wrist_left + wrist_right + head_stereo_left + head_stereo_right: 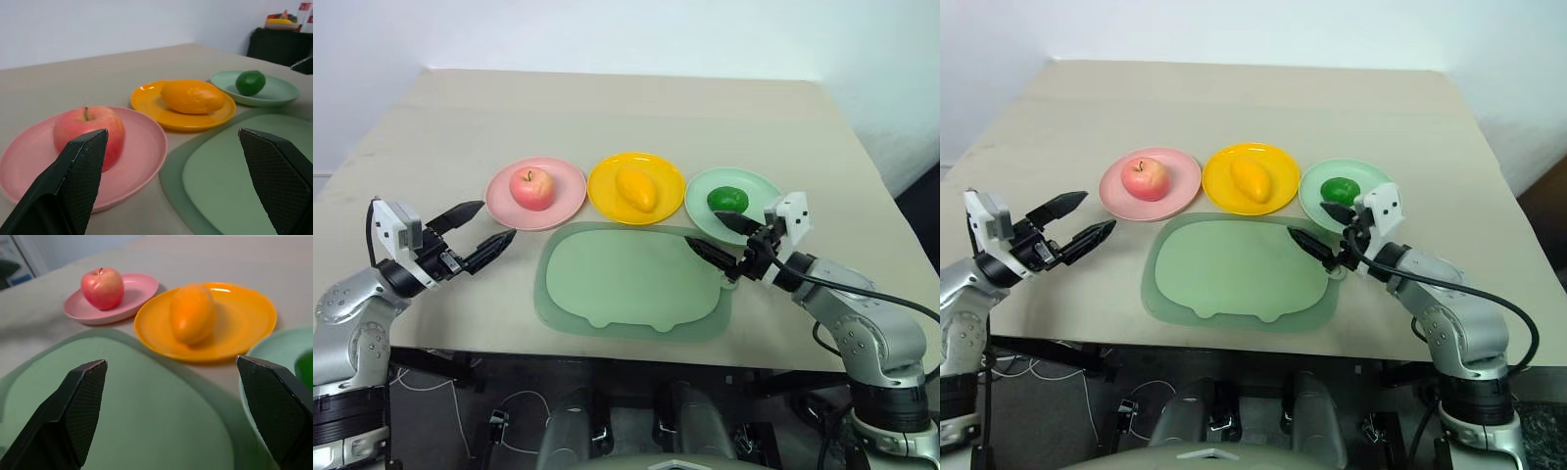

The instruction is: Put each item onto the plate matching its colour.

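Observation:
A red-pink apple (531, 187) rests on the pink plate (570, 200). The yellow mango (636, 189) lies on the yellow plate (607, 178), and the green lime (727, 200) sits on the mint green plate (756, 186). My left gripper (486, 232) hovers open just left of the pink plate, holding nothing. Over the mat's right edge, beside the green plate, my right gripper (718, 238) is open and empty. In the left wrist view the apple (88, 132) shows behind the left finger; the right wrist view looks toward the mango (191, 312).
A large pale-green mat (631, 281) lies in front of the three plates. The beige table (626, 108) stretches bare behind the plates. Its front edge runs nearer to me than both grippers.

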Tool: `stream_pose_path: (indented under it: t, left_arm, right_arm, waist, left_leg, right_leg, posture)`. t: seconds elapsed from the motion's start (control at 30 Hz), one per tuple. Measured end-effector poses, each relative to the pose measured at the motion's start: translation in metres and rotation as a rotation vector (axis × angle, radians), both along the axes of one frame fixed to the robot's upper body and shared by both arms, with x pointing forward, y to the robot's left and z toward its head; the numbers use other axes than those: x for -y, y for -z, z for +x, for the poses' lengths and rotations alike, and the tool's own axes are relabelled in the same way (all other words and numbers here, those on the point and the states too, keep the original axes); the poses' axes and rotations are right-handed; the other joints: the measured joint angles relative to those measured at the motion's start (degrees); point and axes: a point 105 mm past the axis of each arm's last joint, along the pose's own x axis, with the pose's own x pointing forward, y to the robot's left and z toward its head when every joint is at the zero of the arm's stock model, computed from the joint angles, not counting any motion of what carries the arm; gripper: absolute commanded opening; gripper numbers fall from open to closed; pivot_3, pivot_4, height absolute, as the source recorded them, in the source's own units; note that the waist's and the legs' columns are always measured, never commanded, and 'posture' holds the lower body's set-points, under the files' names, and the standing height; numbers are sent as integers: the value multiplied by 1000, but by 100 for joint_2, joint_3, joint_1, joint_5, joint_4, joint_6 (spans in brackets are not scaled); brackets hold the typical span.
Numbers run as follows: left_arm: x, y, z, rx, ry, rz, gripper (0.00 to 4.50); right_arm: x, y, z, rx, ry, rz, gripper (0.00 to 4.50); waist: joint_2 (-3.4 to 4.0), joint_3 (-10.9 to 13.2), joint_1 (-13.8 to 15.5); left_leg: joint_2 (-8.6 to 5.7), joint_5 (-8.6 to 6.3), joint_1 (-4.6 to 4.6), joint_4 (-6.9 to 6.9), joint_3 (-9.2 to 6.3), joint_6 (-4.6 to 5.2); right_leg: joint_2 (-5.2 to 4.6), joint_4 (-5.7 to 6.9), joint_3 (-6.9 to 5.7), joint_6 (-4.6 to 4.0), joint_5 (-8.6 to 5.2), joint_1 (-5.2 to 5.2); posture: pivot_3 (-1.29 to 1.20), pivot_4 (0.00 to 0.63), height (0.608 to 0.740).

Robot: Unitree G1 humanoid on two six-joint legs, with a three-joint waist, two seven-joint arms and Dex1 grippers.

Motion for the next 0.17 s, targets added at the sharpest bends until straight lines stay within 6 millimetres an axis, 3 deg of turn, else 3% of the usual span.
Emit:
stream_pose_path:
  t: [0.17]
  left_arm:
    - [8,8,0,2,18,7,4486]
  right_arm:
    - [13,1,-8,-11,17,29,4500]
  waist:
    - [0,0,2]
  left_leg:
    - [1,-1,1,0,0,1]
  right_leg:
    - [0,-1,0,-1,0,0]
  posture:
    - [0,150,696]
